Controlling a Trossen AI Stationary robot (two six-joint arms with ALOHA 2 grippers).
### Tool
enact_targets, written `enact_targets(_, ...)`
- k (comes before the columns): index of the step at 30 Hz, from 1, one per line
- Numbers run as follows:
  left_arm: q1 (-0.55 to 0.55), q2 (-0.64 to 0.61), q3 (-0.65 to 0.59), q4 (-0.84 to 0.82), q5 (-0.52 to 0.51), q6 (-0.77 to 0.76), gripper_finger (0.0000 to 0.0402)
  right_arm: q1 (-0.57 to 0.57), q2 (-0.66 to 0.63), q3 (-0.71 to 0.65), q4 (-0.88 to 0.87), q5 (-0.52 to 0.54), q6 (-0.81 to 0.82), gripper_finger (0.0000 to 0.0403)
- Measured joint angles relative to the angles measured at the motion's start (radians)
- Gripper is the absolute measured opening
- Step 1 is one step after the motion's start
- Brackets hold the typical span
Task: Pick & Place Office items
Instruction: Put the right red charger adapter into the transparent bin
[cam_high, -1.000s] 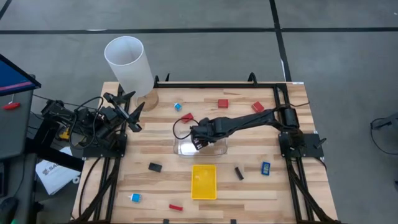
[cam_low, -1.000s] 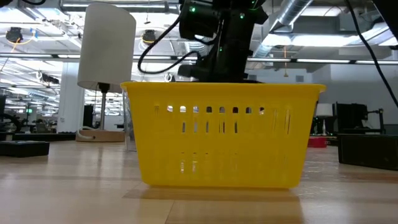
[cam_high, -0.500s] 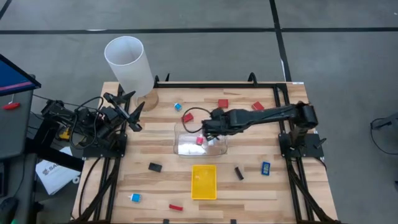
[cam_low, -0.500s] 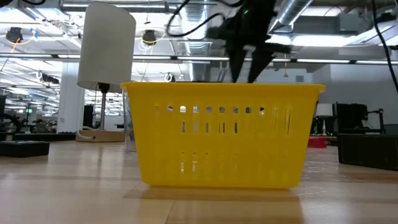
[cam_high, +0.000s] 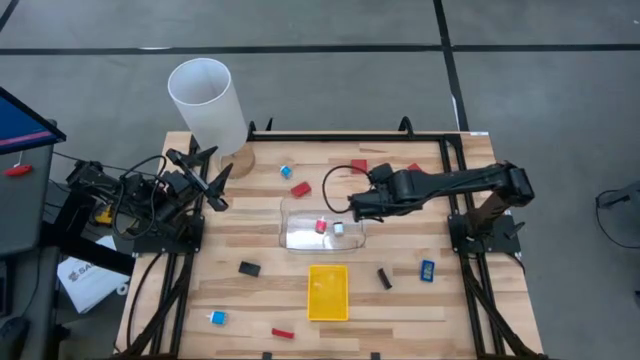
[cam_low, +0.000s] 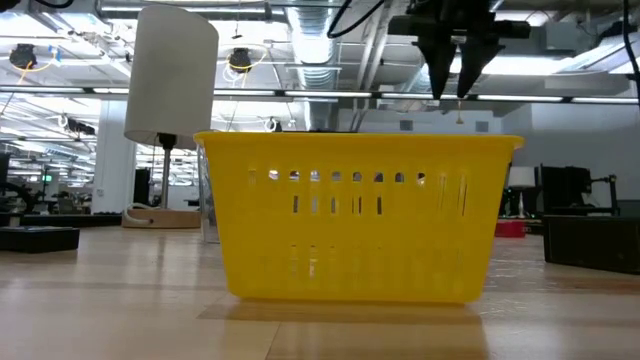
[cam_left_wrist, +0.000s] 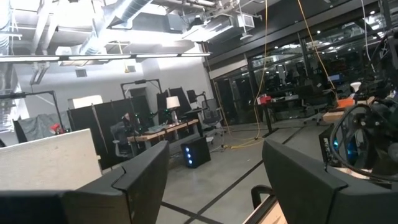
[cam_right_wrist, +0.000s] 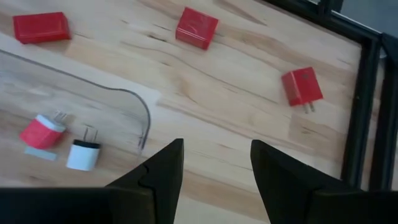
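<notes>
**Right hand open and empty above the clear tray's back-right corner**

Right hand (cam_high: 355, 205): fingers spread apart, nothing between them. Seen from overhead it hangs just off the back-right corner of the clear plastic tray (cam_high: 300, 240), arm stretched in from the table's right side. Right wrist cam shows both dark fingers (cam_right_wrist: 155, 177) parted over bare wood, tray's curved corner just ahead of them. Low cam: hand up high, above the yellow basket's (cam_low: 360, 215) rim line, tips pointing down.

Inside the clear tray, around its middle: a red plug adapter (cam_right_wrist: 41, 132) and a white plug adapter (cam_right_wrist: 83, 154), side by side, prongs visible on both.

Behind the tray (toward table's far edge): red block (cam_high: 300, 188) just off its back-left corner, small blue-and-white bit (cam_high: 286, 171) farther back, red block (cam_high: 359, 166) near the arm, red plug piece (cam_right_wrist: 302, 86) w/ prongs close to the right frame rail.

In front of the tray: yellow basket directly in front, near it. Black rectangular bit (cam_high: 249, 268) to front-left; black bit (cam_high: 385, 278) to front-right, and a blue-and-white piece (cam_high: 428, 269) beyond that. Well in front, by table's near edge: blue-and-white bit (cam_high: 217, 318) and thin red stick (cam_high: 283, 333).

Left hand (cam_high: 215, 180): parked at table's left edge, well left of tray, beside the tall white cylinder (cam_high: 208, 105); fingers (cam_left_wrist: 134, 180) held apart, wrist cam looks out into the room.
</notes>
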Motion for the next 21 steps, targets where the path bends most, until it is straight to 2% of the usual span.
enact_targets(4,0.0,0.0,0.0,-0.001,-0.024,0.005,0.0253,0.007,-0.003,0.0,-0.017,0.004,0.0,0.0179)
enact_targets(7,0.0,0.0,0.0,-0.001,-0.057,0.022,0.0253,0.004,-0.003,-0.001,-0.093,0.003,0.021,0.0179)
enact_targets(11,0.0,0.0,0.0,-0.001,-0.067,0.023,0.0253,-0.011,-0.053,-0.066,-0.08,-0.013,0.025,0.0179)
enact_targets(18,0.0,0.0,0.0,-0.001,-0.068,0.023,0.0253,-0.044,-0.251,-0.313,-0.046,-0.079,0.109,0.0179)
enact_targets(21,0.0,0.0,0.0,-0.001,-0.064,0.022,0.0253,-0.076,-0.356,-0.439,0.052,-0.128,0.105,0.0179)
